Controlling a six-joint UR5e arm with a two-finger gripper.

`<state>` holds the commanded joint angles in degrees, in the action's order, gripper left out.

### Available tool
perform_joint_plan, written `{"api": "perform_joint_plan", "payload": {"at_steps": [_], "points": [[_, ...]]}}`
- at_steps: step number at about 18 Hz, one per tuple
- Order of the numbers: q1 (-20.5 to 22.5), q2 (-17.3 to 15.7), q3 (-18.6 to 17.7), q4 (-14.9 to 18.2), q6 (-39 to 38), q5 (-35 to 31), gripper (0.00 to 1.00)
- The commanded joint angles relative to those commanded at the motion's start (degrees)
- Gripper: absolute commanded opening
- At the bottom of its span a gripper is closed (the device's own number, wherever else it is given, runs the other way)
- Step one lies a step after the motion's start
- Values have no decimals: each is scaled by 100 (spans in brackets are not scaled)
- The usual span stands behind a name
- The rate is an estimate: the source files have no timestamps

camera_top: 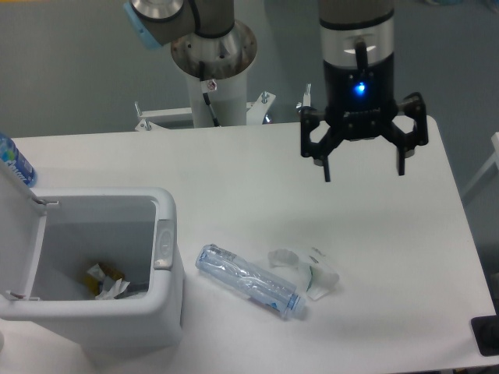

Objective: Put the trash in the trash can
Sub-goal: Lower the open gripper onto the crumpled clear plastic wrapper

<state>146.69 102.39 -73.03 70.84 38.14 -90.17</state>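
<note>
Our gripper point(363, 173), fingers spread, hangs above the crushed bottle point(248, 280), which lies down-left of it, long axis diagonal.

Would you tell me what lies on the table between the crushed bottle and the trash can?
Nothing: in the camera view, only bare white table separates the crushed bottle from the trash can.

White bench point(234, 167), open bin point(160, 312) set at left, crushed bottle point(248, 280) and wrapper point(312, 274) laid beside it, blue-labelled bottle point(14, 162) stood at far left
</note>
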Motion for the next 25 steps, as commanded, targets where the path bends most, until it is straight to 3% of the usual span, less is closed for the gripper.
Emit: {"api": "perform_joint_plan", "payload": {"at_steps": [3,6,10,13,19,25], "points": [[70,131,-80,-44,420,-53,100],[97,325,-246,-316,387,-70,100],[70,475,-991,-606,335,-254,100],[-52,676,-1362,-922,-488,-378,100],[-404,1441,-1275,-1247,-2019,-220,100],[-545,1907,-1380,-1415,-2434,-308,100]]}}
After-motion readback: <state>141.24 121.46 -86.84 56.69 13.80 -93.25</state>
